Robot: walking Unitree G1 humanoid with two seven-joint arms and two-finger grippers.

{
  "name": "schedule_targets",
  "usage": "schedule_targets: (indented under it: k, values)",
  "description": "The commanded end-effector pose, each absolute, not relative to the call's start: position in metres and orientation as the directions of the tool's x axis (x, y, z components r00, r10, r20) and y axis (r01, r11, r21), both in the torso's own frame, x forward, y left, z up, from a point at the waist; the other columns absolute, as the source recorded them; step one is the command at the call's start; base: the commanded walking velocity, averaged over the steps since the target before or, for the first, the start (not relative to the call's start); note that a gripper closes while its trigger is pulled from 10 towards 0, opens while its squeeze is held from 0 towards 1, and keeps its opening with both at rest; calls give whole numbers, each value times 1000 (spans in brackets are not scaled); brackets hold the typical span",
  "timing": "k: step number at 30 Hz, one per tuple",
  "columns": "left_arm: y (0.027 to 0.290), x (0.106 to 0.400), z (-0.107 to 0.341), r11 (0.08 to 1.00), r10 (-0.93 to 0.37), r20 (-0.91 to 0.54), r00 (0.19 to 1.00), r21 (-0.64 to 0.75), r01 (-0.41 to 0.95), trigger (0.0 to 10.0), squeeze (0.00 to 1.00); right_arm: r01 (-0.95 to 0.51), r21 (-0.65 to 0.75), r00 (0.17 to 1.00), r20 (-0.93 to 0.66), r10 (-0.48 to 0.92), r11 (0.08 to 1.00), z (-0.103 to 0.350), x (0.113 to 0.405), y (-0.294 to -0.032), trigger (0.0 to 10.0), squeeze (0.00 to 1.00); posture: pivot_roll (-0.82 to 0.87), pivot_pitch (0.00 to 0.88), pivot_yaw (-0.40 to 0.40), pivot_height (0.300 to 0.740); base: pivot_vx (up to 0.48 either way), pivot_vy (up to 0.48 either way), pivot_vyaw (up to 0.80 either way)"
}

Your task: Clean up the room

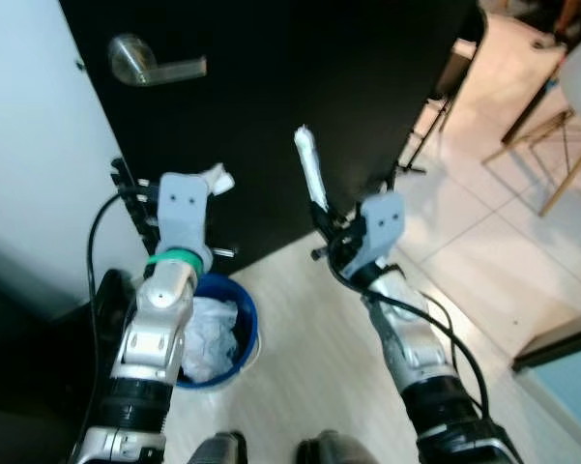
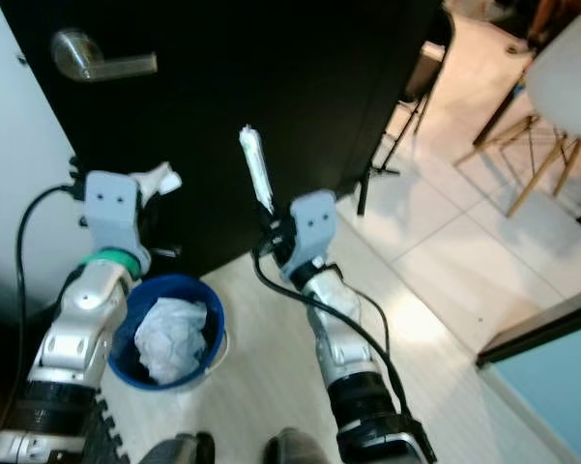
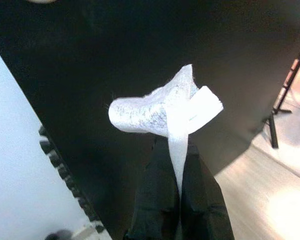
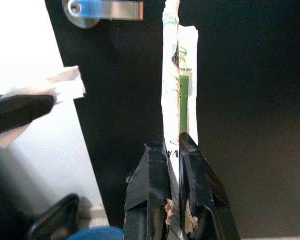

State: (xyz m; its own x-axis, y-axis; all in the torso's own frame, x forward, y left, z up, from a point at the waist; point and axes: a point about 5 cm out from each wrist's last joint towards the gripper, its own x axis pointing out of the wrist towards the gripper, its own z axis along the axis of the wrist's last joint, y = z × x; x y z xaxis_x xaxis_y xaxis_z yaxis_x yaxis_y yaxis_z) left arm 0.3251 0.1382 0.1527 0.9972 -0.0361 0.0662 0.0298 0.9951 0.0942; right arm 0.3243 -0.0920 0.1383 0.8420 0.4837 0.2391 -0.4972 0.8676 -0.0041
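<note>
Left eye view: I am seeing both arms reaching up before the black door (image 1: pixel 300 106), above the blue bin (image 1: pixel 240 333). Left wrist view: the left gripper (image 3: pixel 178 150) is pinching a crumpled tissue (image 3: pixel 159 110). Right wrist view: the right gripper (image 4: pixel 173 145) is pinching a long paper wrapper (image 4: pixel 175 75), standing upright near the door handle (image 4: pixel 102 9).
</note>
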Motion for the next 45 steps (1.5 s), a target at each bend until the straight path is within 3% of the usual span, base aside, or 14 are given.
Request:
schedule_targets:
  k: [1, 11, 21, 23, 26, 30, 32, 34, 44, 45]
  values:
    - [134, 323, 147, 995, -45, 41, 998, 86, 41, 10000, 0, -495, 5, 847, 227, 481, 869, 134, 322, -97, 10000, 0, -14, 39, 16, 740, 431, 0, 0]
    - [132, 321, 142, 994, -40, 14, 999, 106, 38, 10000, 0, -493, 33, 851, 230, 473, 870, 134, 322, -97, 10000, 0, -12, 39, 23, 740, 0, 0, 760]
    - [129, 321, 137, 991, -66, -21, 998, 119, 68, 10000, 0, -489, 44, 858, 208, 471, 871, 130, 322, -97, 10000, 0, -12, 43, 30, 740, 0, 0, 0]
    - [129, 319, 122, 978, -106, -114, 988, 170, 125, 10000, 0, -490, 12, 859, 173, 481, 871, 123, 322, -95, 10000, 0, -3, 57, 26, 740, 0, 0, 0]
    - [131, 317, 115, 970, -114, -145, 983, 196, 141, 10000, 0, -490, 7, 861, 162, 482, 872, 121, 322, -95, 10000, 0, 0, 61, 23, 740, 0, 0, 0]
    - [145, 307, 79, 936, -151, -314, 937, 258, 238, 10000, 0, -451, -21, 890, 63, 452, 892, 104, 327, -97, 10000, 0, 17, 104, -4, 740, 0, 0, 0]
    - [145, 307, 79, 936, -151, -314, 937, 258, 238, 10000, 0, -451, -21, 890, 63, 452, 892, 104, 327, -97, 10000, 0, 17, 104, -4, 740, 0, 0, 0]
    - [161, 299, 56, 899, -179, -394, 902, 306, 312, 10000, 0, -404, -12, 915, -6, 404, 915, 90, 332, -100, 10000, 0, 11, 171, -15, 740, 0, 0, 0]
    - [194, 312, 42, 844, -155, -441, 884, 406, 350, 10000, 0, -314, 19, 947, 80, 312, 949, 108, 331, -121, 10000, 0, -94, 322, -9, 740, 0, 0, 0]
    - [196, 316, 44, 846, -147, -438, 887, 409, 342, 10000, 106, -311, 26, 948, 83, 308, 950, 108, 329, -123, 10000, 0, -94, 322, -9, 740, 0, 0, 0]
